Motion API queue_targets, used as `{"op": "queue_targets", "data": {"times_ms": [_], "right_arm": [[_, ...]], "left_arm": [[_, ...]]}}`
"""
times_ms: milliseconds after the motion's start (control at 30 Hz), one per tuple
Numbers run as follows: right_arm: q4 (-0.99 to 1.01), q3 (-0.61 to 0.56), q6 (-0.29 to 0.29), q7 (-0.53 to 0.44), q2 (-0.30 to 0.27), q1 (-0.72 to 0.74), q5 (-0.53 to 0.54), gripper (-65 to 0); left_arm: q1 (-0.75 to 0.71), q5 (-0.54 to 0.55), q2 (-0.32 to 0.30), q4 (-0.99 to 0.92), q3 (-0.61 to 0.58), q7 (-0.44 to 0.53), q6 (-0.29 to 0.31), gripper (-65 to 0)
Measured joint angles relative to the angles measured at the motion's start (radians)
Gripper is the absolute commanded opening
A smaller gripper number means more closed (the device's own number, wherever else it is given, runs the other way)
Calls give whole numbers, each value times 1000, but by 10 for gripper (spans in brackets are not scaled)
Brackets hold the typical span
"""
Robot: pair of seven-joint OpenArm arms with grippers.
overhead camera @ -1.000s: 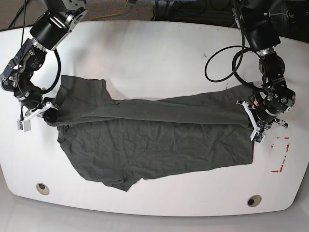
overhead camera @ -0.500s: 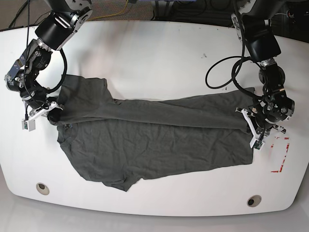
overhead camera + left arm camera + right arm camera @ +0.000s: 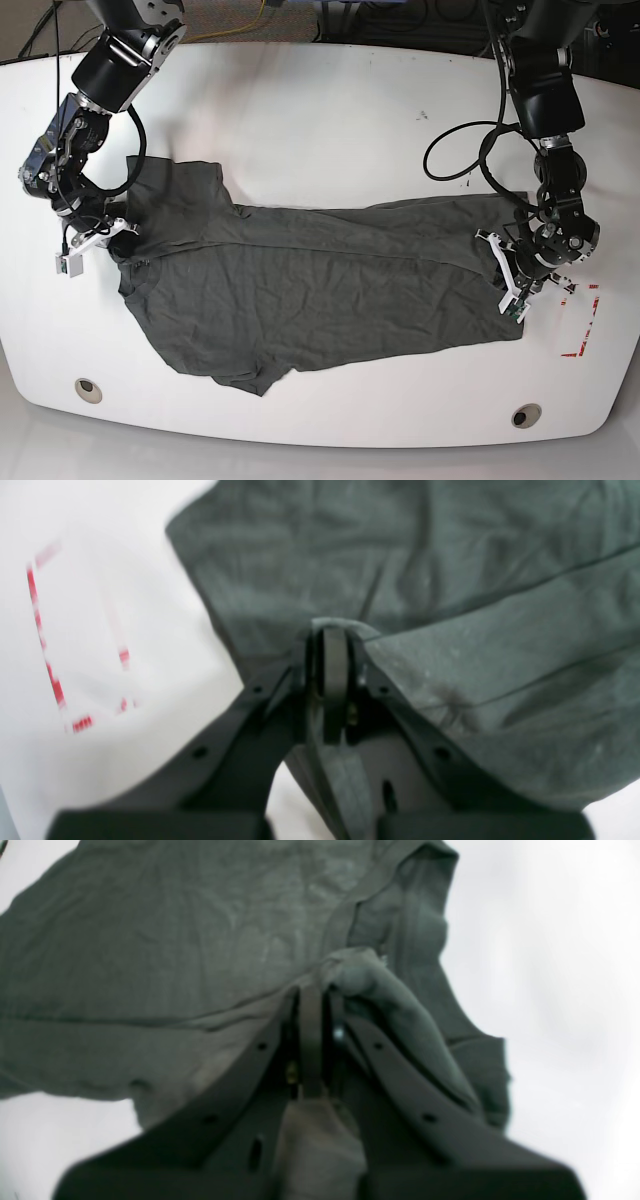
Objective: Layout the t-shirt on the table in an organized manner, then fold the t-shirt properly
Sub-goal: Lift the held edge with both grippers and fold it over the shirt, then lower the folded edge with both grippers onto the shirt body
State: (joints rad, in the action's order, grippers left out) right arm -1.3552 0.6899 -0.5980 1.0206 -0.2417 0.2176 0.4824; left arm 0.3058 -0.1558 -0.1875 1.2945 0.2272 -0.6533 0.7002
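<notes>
- I count one t-shirt (image 3: pixel 310 300), two grippers, two round grommets (image 3: pixel 88 389) near the lower edge of the frame, and one red tape rectangle (image 3: pixel 583 318) at the lower right.
- The t-shirt is dark charcoal grey, plain and wrinkly; it lies across the middle of the white tabletop (image 3: pixel 320 110), with its far long edge folded over toward the near side as a band.
- My left gripper (image 3: pixel 513 277), at the right of the frame, is clamped tight on the t-shirt's hem-end corner, fabric pinched between its jaws.
- My right gripper (image 3: pixel 112 238), at the left, is likewise closed on a bunch of fabric beside the sleeve.
- Compared with a second ago, both grippers have lowered and moved inward toward each other, and the band is about as wide as before.
</notes>
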Motion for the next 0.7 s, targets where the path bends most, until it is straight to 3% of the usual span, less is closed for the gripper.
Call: {"op": "queue_targets", "data": {"times_ms": [500, 700], "right_arm": [[15, -2, -1, -29, -11, 0, -65, -650], [15, -2, -1, -30, -11, -2, -68, -650]], "left_arm": [[5, -4, -47, -1, -9, 34, 0, -624], [5, -61, -54, -1, -8, 42, 0, -624]]}}
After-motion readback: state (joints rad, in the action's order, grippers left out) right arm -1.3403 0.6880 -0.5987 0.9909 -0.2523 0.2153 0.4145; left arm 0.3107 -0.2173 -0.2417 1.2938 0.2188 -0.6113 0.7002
